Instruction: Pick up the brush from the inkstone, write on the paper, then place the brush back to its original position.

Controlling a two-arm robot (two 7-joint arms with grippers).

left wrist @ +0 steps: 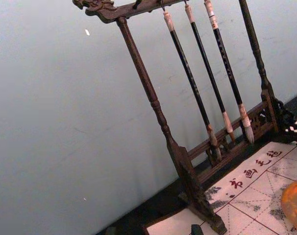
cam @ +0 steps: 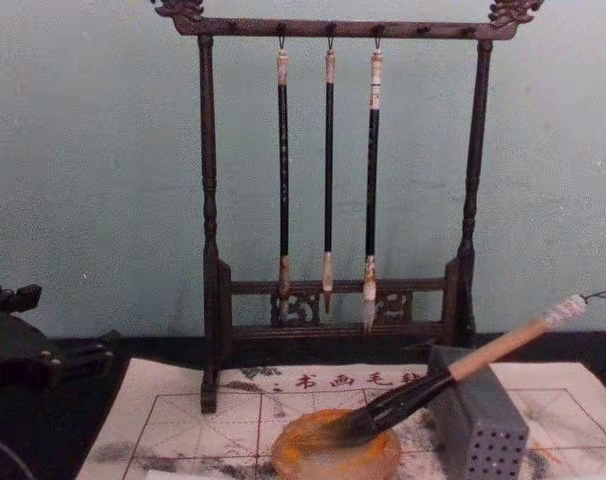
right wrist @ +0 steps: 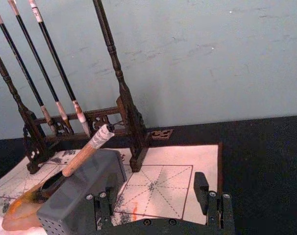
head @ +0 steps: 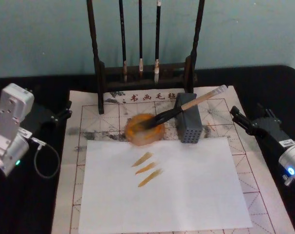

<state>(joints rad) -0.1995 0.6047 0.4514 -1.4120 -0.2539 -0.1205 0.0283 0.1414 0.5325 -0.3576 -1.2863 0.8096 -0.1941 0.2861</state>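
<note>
One large calligraphy brush (head: 186, 106) with a light wooden handle, black lower section and white-wrapped end lies tilted, its dark bristle tip in the single round, shallow orange-brown inkstone (head: 144, 129) and its handle propped across the top of one grey rectangular block (head: 188, 124) perforated with small holes. Inkstone and block stand side by side on one whitish sheet of paper (head: 264, 195) printed with red grid lines and smudged with grey ink. A row of red characters runs along the far edge of this sheet, beside the stand; the characters are not clearly readable. One plain white sheet (head: 196, 190) lies over the gridded paper, nearer the robot, bearing three short orange-brown strokes (head: 146, 169). Behind, one dark wooden brush stand (cam: 338, 180) carries three thin black-handled brushes (cam: 328, 175) hanging from its top rail.

The left gripper (head: 64, 115) rests at the left edge of the paper, holding nothing; its jaws are spread wide. The right gripper (right wrist: 153, 193) sits at the right edge, jaws spread wide and empty, well apart from the brush.
</note>
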